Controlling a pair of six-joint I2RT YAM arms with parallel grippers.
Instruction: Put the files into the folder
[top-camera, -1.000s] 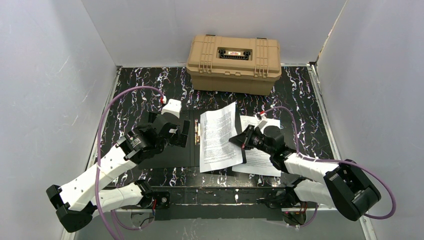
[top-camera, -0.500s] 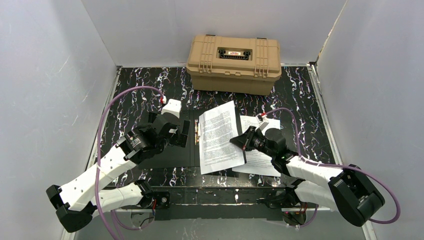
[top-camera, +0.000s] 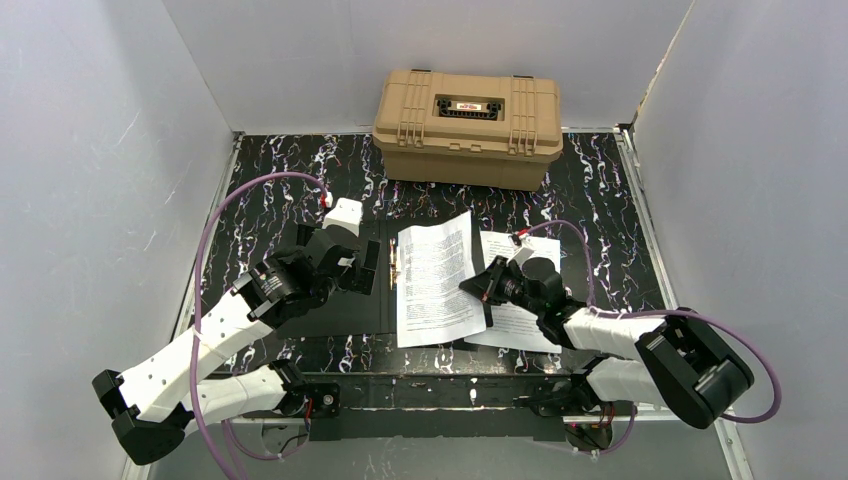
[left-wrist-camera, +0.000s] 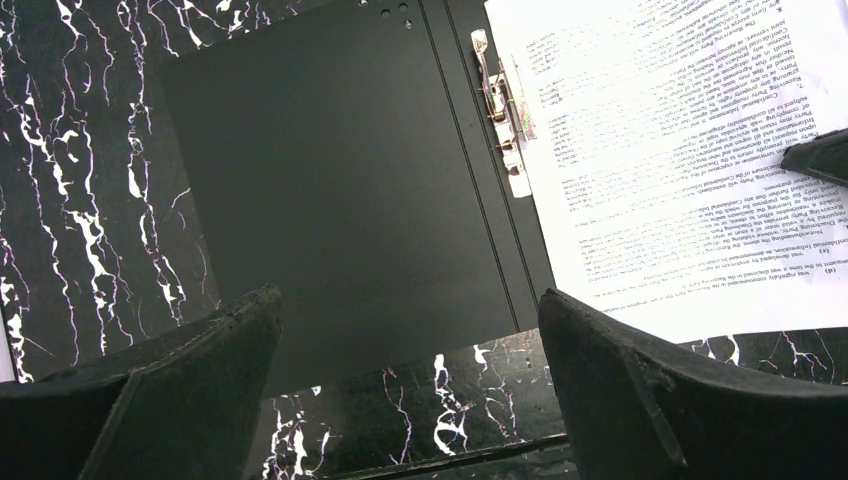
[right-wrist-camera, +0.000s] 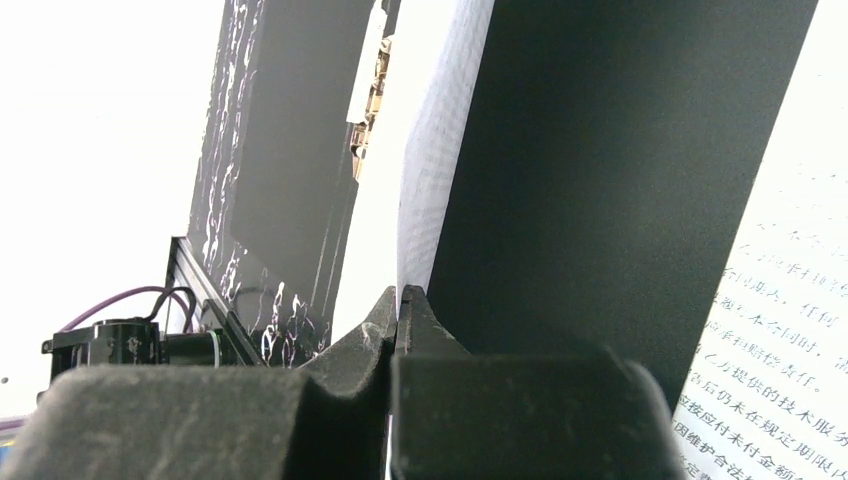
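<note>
The folder (top-camera: 352, 314) lies open on the table, black inside up, with a metal clip (top-camera: 393, 266) at its spine. My right gripper (top-camera: 482, 290) is shut on the right edge of one printed file sheet (top-camera: 432, 282), holding it slightly raised over the folder's right half. In the right wrist view the fingertips (right-wrist-camera: 400, 300) pinch the sheet (right-wrist-camera: 428, 180). A second printed sheet (top-camera: 524, 312) lies flat to the right. My left gripper (top-camera: 366, 268) hangs open and empty above the folder's left half (left-wrist-camera: 340, 180); the held sheet (left-wrist-camera: 680, 150) also shows in the left wrist view.
A tan plastic hard case (top-camera: 467, 125) stands closed at the back centre. Grey walls enclose the dark marbled table (top-camera: 270, 190) on three sides. Purple cables loop from both arms.
My right gripper has moved slightly lower with the sheet, bringing it closer to the folder's right half. The left arm has not moved.
</note>
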